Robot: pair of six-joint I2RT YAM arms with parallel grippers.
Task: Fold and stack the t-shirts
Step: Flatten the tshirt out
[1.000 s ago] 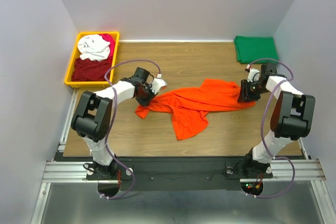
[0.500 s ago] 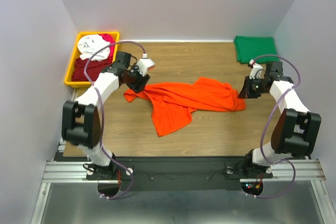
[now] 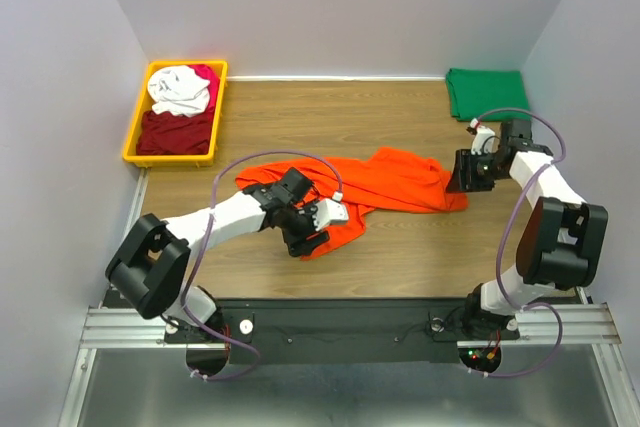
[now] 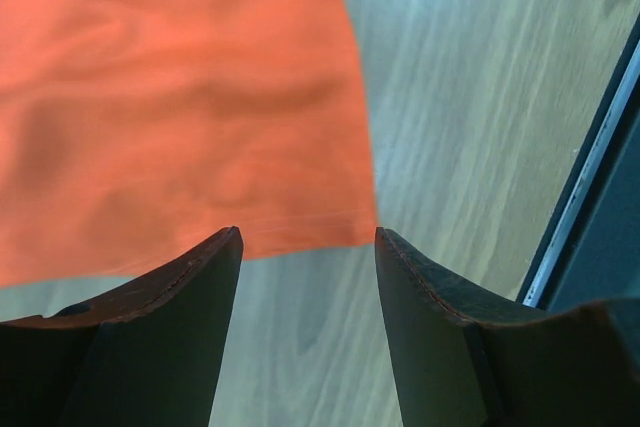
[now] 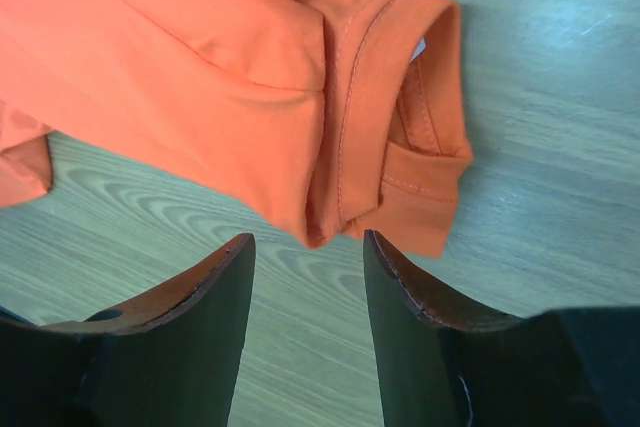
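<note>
The bright orange t-shirt lies spread across the middle of the table. My left gripper hovers over its near hem, open and holding nothing. In the left wrist view the hem edge lies just beyond the fingertips, with bare wood between the jaws of the left gripper. My right gripper is open at the shirt's right end. In the right wrist view the collar lies just ahead of the right gripper, not gripped. A dark green t-shirt lies folded at the far right corner.
A yellow bin at the far left holds a white t-shirt, a dark red one and a magenta one. The table's front edge and metal rail run close to the left gripper.
The left gripper let go of the shirt's left end and swung toward the near hem. The right gripper opened off the collar end. The shirt shifted left and settled on the table.
</note>
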